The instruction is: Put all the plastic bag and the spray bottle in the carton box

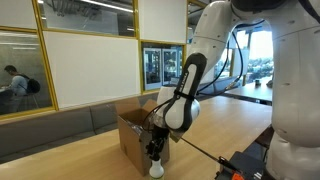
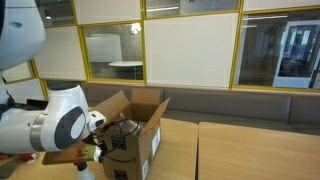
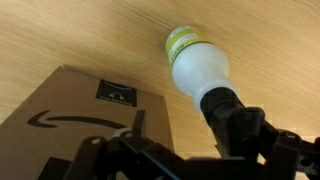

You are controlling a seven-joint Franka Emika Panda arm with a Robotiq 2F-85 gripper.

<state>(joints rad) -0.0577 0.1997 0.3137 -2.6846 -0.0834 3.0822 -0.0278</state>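
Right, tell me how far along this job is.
Done: a plastic bag shows inside the open carton box. In hand: nothing; the gripper is open at the spray bottle's black head, outside the box. Left: get the bottle into the box, then any other bags.

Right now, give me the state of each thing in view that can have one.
carton box: upright, top flaps open.
spray bottle: outside the carton box, close beside it, standing upright.
gripper: open at the spray bottle's head, as far as the wrist view shows.
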